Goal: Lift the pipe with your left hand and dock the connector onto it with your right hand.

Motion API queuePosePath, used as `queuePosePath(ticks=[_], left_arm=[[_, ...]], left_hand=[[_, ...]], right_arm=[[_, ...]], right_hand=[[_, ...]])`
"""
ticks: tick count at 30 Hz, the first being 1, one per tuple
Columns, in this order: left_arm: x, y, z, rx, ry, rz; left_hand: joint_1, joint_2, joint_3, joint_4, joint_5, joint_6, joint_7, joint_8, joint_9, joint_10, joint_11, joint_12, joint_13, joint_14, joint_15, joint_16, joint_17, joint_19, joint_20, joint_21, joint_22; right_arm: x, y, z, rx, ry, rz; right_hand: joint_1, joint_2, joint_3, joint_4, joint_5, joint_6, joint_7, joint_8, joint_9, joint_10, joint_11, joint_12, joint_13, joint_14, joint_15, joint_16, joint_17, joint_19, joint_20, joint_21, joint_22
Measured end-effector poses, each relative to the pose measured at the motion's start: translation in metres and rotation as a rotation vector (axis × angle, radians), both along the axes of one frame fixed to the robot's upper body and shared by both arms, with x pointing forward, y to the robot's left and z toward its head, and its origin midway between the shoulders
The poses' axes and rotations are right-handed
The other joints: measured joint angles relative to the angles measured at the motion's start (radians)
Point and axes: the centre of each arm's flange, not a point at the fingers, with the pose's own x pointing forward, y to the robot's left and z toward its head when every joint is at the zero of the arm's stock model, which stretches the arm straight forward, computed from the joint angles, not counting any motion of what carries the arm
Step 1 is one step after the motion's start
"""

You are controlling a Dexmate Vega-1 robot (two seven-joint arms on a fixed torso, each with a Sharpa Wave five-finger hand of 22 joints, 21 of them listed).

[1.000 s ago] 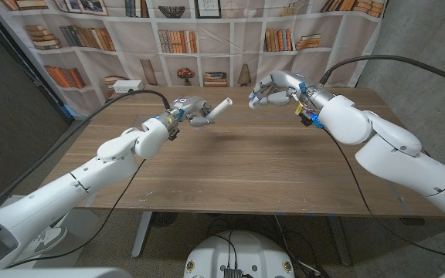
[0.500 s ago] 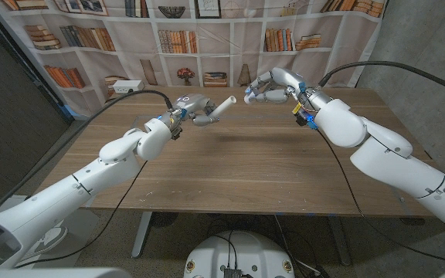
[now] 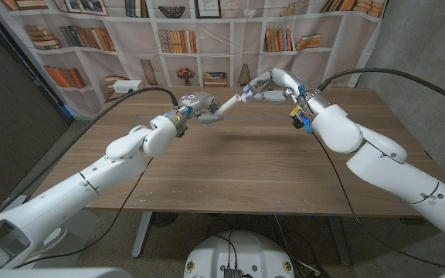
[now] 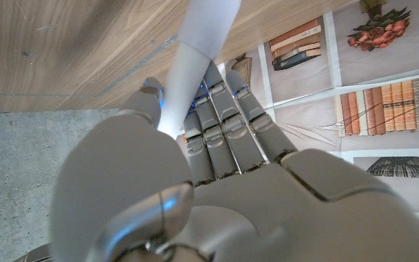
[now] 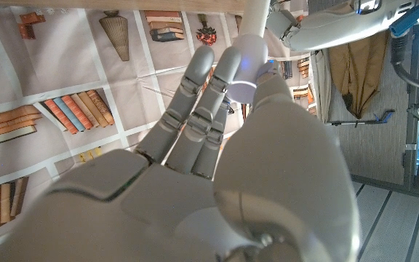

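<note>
The wooden bench [image 3: 230, 166] is seen nearest, with both arms reaching across it from the near corners toward the far side. On the left, the left hand [image 3: 195, 106] is raised above the far part of the bench, and the white pipe [image 3: 224, 106] is gripped in its fingers; in the left wrist view the pipe [image 4: 198, 51] is seen running out beyond the fingers [image 4: 224, 116], which are pinching its lower end against the thumb. The pipe is held clear of the bench, tilted up toward the right hand. On the right, the right hand [image 3: 267, 88] is also held in the air, and a small white connector [image 3: 245, 94] is pinched at its fingertips. In the right wrist view the connector [image 5: 244, 62] is seen between the thumb and the fingers [image 5: 195, 102], lined up end to end with the pipe [image 5: 257, 14]. The connector and the pipe's free end are met over the far middle of the bench; how far one is seated on the other cannot be told. Behind the bench, a printed backdrop of bookshelves [image 3: 176, 38] is hung.
</note>
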Motion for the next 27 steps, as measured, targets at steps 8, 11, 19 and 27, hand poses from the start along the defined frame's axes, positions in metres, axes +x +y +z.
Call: queuePosePath(ticks=[8, 11, 19, 27], left_arm=[[-0.001, -0.007, 0.001, 0.012, 0.007, -0.012], [-0.003, -0.010, 0.001, 0.022, 0.007, -0.018], [-0.007, -0.014, 0.002, 0.038, -0.002, -0.031], [-0.009, -0.015, 0.002, 0.043, -0.005, -0.034]], left_hand=[[0.000, 0.000, 0.000, 0.000, -0.001, 0.000, 0.000, 0.000, 0.003, 0.000, 0.000, 0.000, 0.004, 0.000, 0.000, 0.000, 0.000, 0.000, 0.000, 0.000, 0.000], [0.000, 0.000, 0.000, 0.000, -0.001, 0.000, 0.000, -0.001, 0.007, 0.000, 0.000, 0.000, 0.006, 0.000, 0.000, 0.000, 0.000, 0.000, 0.000, 0.000, 0.002], [0.000, 0.000, 0.000, 0.000, 0.001, 0.000, 0.000, -0.003, 0.012, 0.000, 0.000, -0.001, 0.010, 0.000, 0.000, 0.004, -0.001, 0.000, 0.000, 0.000, 0.002], [0.000, 0.000, 0.000, 0.000, 0.001, 0.000, 0.000, 0.000, 0.014, 0.000, 0.000, -0.001, 0.014, 0.002, -0.002, 0.004, -0.001, 0.000, 0.000, 0.000, 0.002]], right_arm=[[0.000, -0.001, 0.000, 0.027, -0.012, 0.007], [0.001, 0.000, 0.000, 0.031, -0.016, 0.007], [0.004, 0.001, 0.001, 0.028, -0.012, 0.009], [0.007, 0.002, 0.001, 0.017, 0.003, 0.014]], right_hand=[[0.006, -0.006, 0.019, 0.012, 0.000, 0.000, 0.000, 0.000, 0.000, 0.000, 0.000, 0.000, 0.000, 0.000, -0.001, 0.000, 0.000, 0.000, 0.000, 0.008, -0.003], [0.006, -0.006, 0.019, 0.012, 0.000, 0.000, 0.000, 0.000, 0.000, 0.000, 0.000, 0.000, -0.001, 0.000, -0.002, -0.005, 0.001, 0.000, 0.000, 0.008, -0.003], [0.004, -0.004, 0.018, 0.012, -0.001, 0.000, 0.000, -0.006, 0.000, 0.000, 0.000, 0.000, -0.001, 0.000, -0.002, -0.006, 0.004, 0.000, 0.000, 0.008, -0.007], [0.003, -0.003, 0.018, 0.012, -0.004, 0.000, 0.000, -0.006, 0.000, 0.000, 0.000, 0.000, -0.001, 0.002, -0.005, -0.006, 0.005, 0.000, 0.000, 0.008, -0.007]])
